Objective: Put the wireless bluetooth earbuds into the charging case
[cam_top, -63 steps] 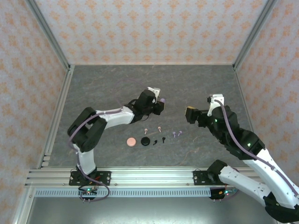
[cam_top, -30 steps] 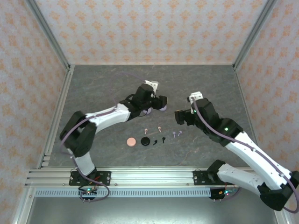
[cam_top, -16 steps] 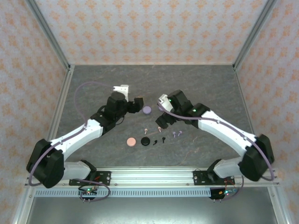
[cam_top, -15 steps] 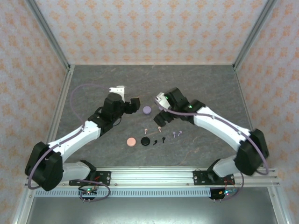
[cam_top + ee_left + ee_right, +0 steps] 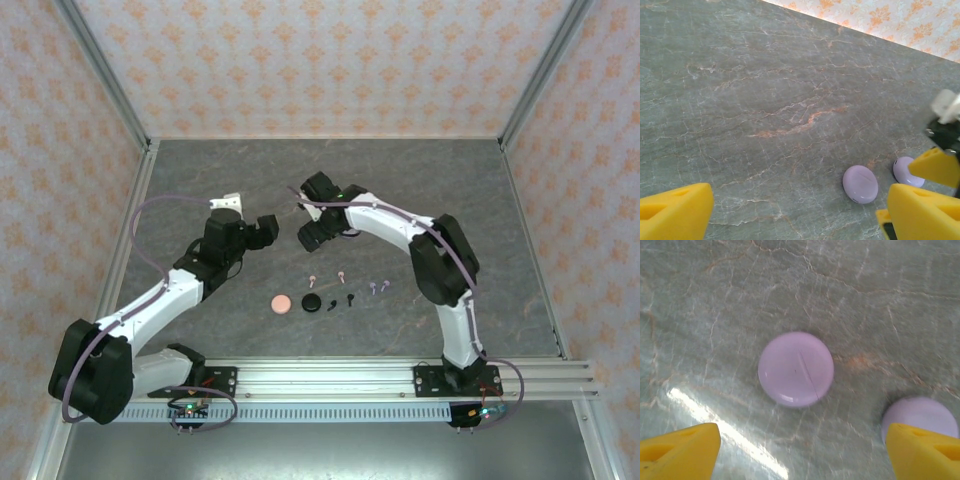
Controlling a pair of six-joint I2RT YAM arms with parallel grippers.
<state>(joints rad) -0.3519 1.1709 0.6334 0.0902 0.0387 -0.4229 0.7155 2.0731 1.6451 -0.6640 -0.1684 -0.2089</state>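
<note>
1. We saw the left pincer (image 5: 795,212) spread wide and holding nothing, above the counter (image 5: 765,100), up and left of the pink case (image 5: 282,302).
2. The right pincer (image 5: 801,449) was also spread, over a lavender disc (image 5: 796,369). A second lavender disc (image 5: 917,415) lay just beside it, beyond the pink case.
3. The pink earbuds (image 5: 314,279), lavender earbuds (image 5: 373,287) and black earbuds (image 5: 351,298) lay loose on the counter, right of the pink case.
4. A black case (image 5: 313,302) lay just right of the pink case.

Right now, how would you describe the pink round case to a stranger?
On the grey table, find the row of small things toward the near edge. The pink round case ends it on the left, the only pink disc.
</note>
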